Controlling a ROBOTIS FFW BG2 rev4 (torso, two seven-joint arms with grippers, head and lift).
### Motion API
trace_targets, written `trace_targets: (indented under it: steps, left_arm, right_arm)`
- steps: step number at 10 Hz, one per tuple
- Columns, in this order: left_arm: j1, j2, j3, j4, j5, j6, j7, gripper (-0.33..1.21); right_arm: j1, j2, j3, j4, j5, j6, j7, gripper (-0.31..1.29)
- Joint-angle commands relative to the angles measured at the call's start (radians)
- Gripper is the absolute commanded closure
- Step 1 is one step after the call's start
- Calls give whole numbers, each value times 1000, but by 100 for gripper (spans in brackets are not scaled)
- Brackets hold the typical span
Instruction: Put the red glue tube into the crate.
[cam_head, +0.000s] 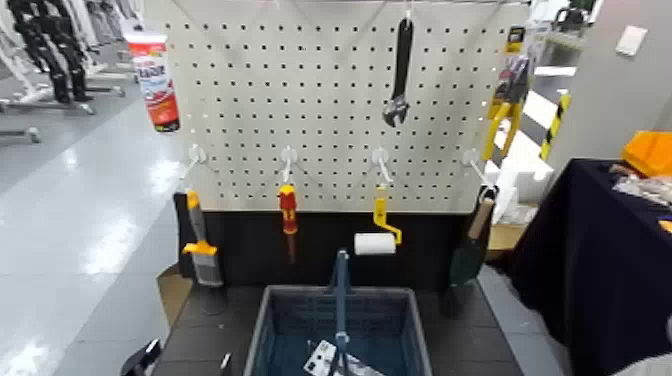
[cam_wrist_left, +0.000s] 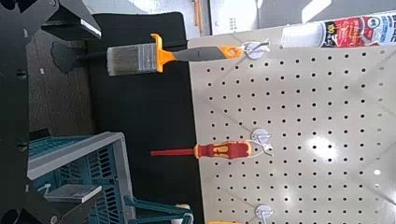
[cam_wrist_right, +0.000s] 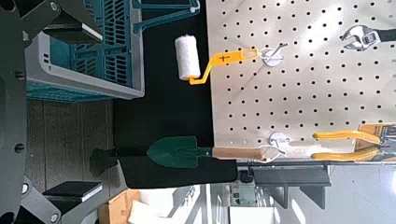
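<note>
"Your pegboard (cam_head: 340, 110) stood tall behind the crate (cam_head: 263, 345), which sat on the counter (cam_head: 468, 340)!"
"And your claws, operator?"
"Both spread, both empty! Your left claw (cam_head: 182, 362) waited low, left of the crate; your right claw (cam_wrist_right: 75, 112) faced the board from the right."
"The red glue tube (cam_head: 154, 85)?"
"Hanging at the board's upper left, above the paintbrush (cam_head: 203, 245)!"

Handle (cam_head: 341, 310) splits crate (cam_head: 421, 348) mouth | gap: brush (cam_head: 204, 246) to screwdriver (cam_head: 288, 210)
</note>
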Motion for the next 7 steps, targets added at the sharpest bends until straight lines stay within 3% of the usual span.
trace_targets:
  steps: [1, 7]
  left_arm:
    - [-3, -32, -1, 0, 0, 2, 0, 14]
    - [-29, -21, 25, -9, 11, 32, -37, 16]
  right_arm:
    - [-3, 1, 0, 1, 0, 0, 0, 18]
    - [-1, -2, 2, 1, -5, -3, 0, 18]
